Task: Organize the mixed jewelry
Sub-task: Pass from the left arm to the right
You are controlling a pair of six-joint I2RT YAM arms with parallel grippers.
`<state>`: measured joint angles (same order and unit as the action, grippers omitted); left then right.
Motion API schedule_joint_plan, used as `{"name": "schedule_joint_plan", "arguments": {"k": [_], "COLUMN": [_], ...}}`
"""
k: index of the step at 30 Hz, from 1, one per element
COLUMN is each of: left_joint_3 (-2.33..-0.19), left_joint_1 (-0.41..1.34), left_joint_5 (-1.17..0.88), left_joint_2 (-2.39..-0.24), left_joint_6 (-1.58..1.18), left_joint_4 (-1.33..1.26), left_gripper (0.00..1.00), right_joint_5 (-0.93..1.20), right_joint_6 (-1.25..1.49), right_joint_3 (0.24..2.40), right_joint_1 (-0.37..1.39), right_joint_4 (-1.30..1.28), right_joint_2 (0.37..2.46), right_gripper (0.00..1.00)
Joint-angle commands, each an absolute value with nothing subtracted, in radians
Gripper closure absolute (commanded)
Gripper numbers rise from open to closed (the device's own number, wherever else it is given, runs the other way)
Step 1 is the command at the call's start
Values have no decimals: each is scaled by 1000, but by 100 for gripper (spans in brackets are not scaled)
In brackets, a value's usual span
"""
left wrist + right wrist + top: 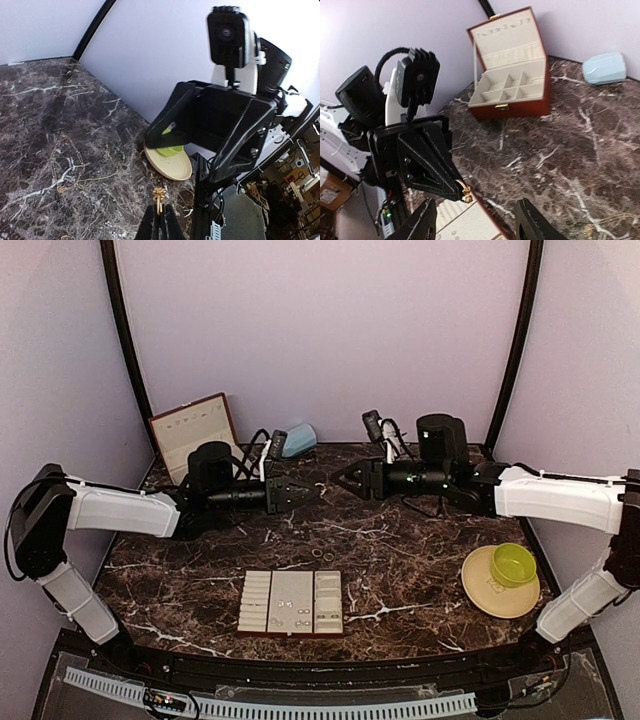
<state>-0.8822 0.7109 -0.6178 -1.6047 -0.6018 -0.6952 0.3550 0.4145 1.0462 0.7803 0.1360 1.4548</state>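
My left gripper [308, 492] is shut on a small gold earring [159, 195], which sticks out past its fingertips [160, 212] above the marble. In the right wrist view the same gold piece [465, 192] shows at the tip of the left gripper [427, 165]. My right gripper [342, 480] faces it a short way off, open [476, 210], with nothing between its fingers. The cream-lined tray [262, 602] lies near the front, with tiny shiny pieces [300, 615] in its middle part. Two small rings [320, 554] lie loose on the table behind the tray.
An open red-brown box [193, 430] [512, 75] stands at the back left, a pale blue case [297, 439] beside it. A beige plate [492, 590] with a green bowl [513, 562] sits at the right. Thin chains [75, 170] lie on the marble.
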Motion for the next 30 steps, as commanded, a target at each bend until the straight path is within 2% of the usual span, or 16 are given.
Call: {"name": "schedule_joint_plan", "arguments": {"k": [1, 6, 10, 15, 22, 30], "left_joint_3": [-843, -826, -828, -833, -833, -833], "left_joint_1": [709, 710, 710, 710, 710, 710], "left_joint_5": [-726, -762, -782, -792, -792, -789], "left_joint_2": [-1537, -1546, -1554, -1552, -1555, -1556], "left_joint_6": [-561, -591, -595, -583, -581, -582], "left_joint_4": [-838, -916, -926, -912, -914, -918], "left_gripper": [100, 100, 100, 100, 100, 100], "right_joint_5": [596, 630, 637, 664, 691, 693], "right_joint_6": [488, 483, 483, 497, 514, 516], "right_joint_3": [1081, 1108, 1127, 1134, 1136, 1132], "right_joint_1": [781, 781, 783, 785, 786, 784], "right_joint_4": [200, 178, 184, 210, 237, 242], "right_joint_2": [1488, 1522, 1536, 1541, 1546, 1545], "right_gripper": [46, 50, 62, 69, 73, 84]}}
